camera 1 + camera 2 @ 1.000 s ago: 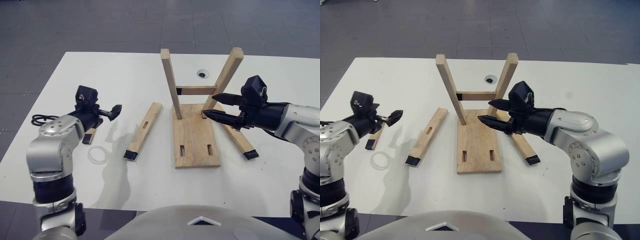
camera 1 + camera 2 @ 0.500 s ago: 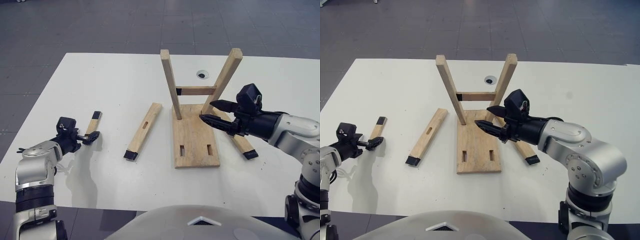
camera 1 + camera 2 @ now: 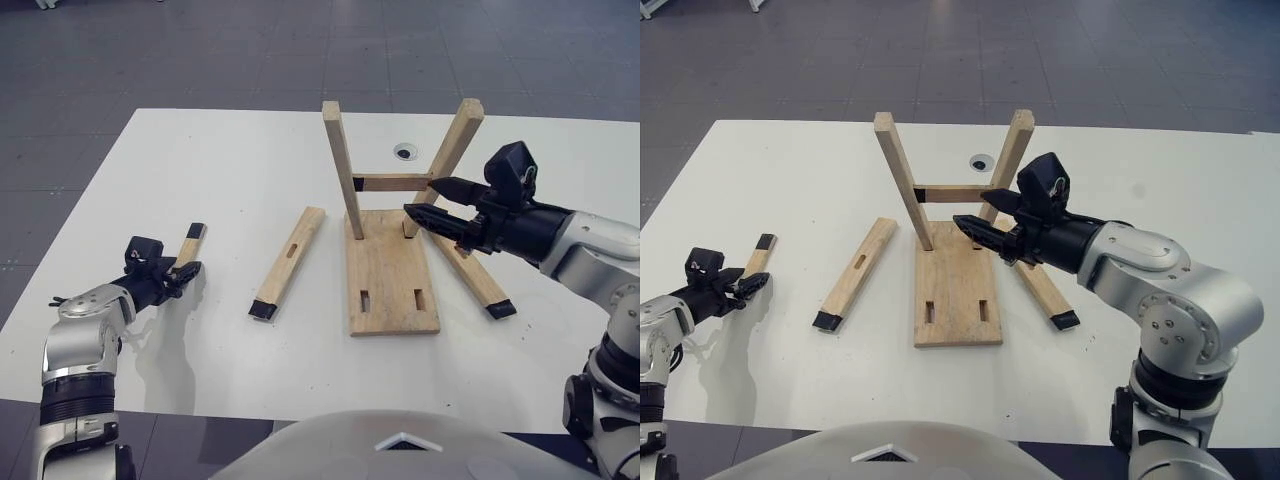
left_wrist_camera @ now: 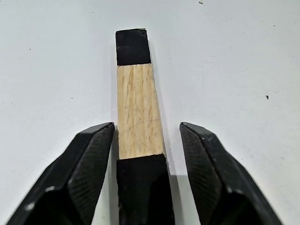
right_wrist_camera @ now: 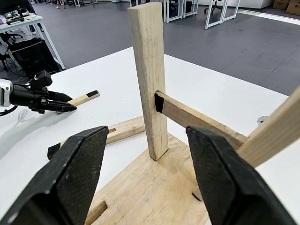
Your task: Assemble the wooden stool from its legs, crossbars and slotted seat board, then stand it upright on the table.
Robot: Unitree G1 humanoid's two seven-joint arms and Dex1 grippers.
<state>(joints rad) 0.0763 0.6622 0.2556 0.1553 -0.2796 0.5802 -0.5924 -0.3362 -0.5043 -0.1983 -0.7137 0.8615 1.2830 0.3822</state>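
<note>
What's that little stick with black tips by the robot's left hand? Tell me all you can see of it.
The short crossbar is a slim bar of pale, grained wood, black at both ends. It lies flat on the white table, toward the robot's left, apart from the other stool pieces. The left gripper sits at its near end, open, one finger on each side; whether either touches it cannot be told.

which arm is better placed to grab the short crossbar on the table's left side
Left: the left pincer, open, straddles the short crossbar; the right pincer hovers open over the seat board.
</note>
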